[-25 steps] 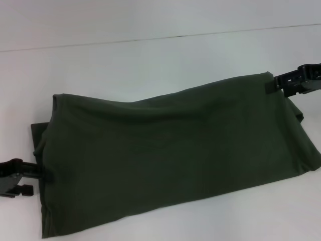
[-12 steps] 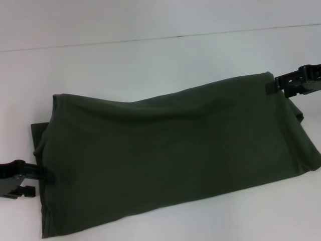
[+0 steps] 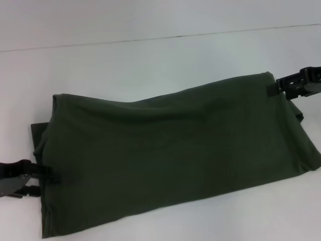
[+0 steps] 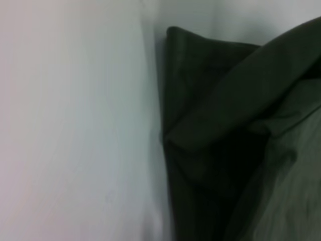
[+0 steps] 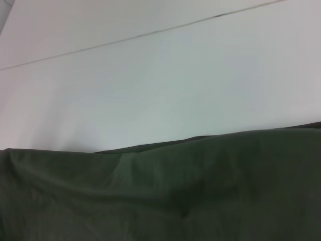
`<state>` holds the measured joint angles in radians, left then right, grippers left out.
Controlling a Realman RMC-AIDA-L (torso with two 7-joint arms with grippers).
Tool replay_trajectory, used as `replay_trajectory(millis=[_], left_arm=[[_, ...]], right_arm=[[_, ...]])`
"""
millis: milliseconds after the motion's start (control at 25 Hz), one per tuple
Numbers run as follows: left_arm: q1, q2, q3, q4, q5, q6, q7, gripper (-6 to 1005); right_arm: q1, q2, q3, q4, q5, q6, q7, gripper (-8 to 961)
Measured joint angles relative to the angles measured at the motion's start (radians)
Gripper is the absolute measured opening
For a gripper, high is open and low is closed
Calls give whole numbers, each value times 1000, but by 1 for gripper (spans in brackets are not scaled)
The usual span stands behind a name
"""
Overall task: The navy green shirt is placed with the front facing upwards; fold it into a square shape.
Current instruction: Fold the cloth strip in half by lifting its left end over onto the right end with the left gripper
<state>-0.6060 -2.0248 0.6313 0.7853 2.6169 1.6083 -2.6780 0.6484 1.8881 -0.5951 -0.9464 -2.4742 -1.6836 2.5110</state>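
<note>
Two grippers pinch the shirt (image 3: 170,150), lying plain side up across the white table (image 3: 150,55): left gripper (image 3: 47,176) at its left edge, right gripper (image 3: 279,86) at its far right corner; uneven pulling could skew the fold.

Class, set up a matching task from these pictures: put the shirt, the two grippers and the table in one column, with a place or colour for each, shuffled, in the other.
Column A
1. navy green shirt
2. left gripper
3. right gripper
4. table

Column B
a. white surface with a thin dark line across its far part
b. at the shirt's far right corner
c. spread out, plain side up, no print showing
d. at the shirt's near left edge

Pairs: 1-c, 2-d, 3-b, 4-a
</note>
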Motion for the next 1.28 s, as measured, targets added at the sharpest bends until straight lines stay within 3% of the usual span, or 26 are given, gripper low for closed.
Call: replay_trajectory(millis=[1280], left_arm=[[-13, -7, 1, -10, 21, -6, -1, 704]], right_arm=[[-1, 0, 0, 0, 2, -2, 3, 798]])
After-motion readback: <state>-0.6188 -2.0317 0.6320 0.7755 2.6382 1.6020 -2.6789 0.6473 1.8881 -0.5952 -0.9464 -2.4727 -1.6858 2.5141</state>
